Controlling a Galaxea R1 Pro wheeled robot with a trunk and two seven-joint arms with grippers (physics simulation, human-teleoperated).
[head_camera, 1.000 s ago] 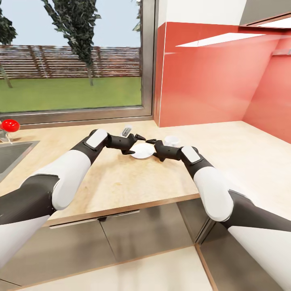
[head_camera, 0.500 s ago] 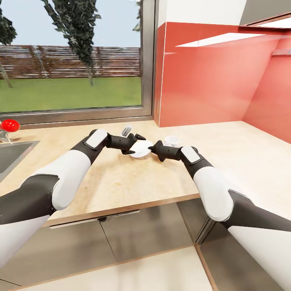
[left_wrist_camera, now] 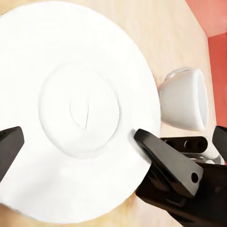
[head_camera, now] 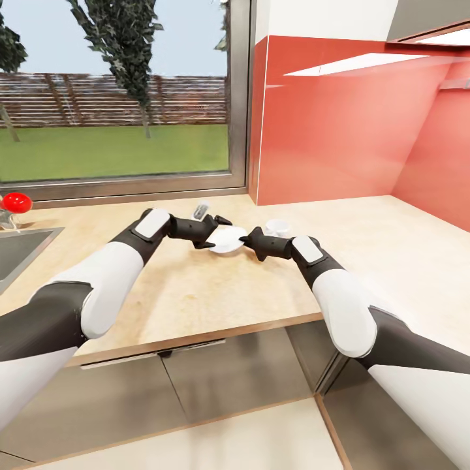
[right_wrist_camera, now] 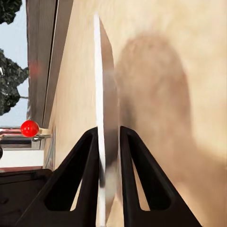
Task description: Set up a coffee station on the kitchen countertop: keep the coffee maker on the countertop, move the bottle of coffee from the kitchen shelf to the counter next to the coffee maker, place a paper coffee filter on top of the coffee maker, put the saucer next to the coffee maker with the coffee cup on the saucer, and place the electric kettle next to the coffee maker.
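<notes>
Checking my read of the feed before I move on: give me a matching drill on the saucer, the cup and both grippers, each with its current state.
1. saucer
2. coffee cup
3. right gripper
4. left gripper

a. open, over the saucer
b. on the countertop, beyond the right gripper
c. gripped by its rim
d. shut on the rim

Pairs: 1-c, 2-b, 3-d, 4-a

The kitchen countertop (head_camera: 196, 287) is light wood-grain, and the coffee cup (head_camera: 277, 226) stands on it near the red wall (head_camera: 339, 124).
</notes>
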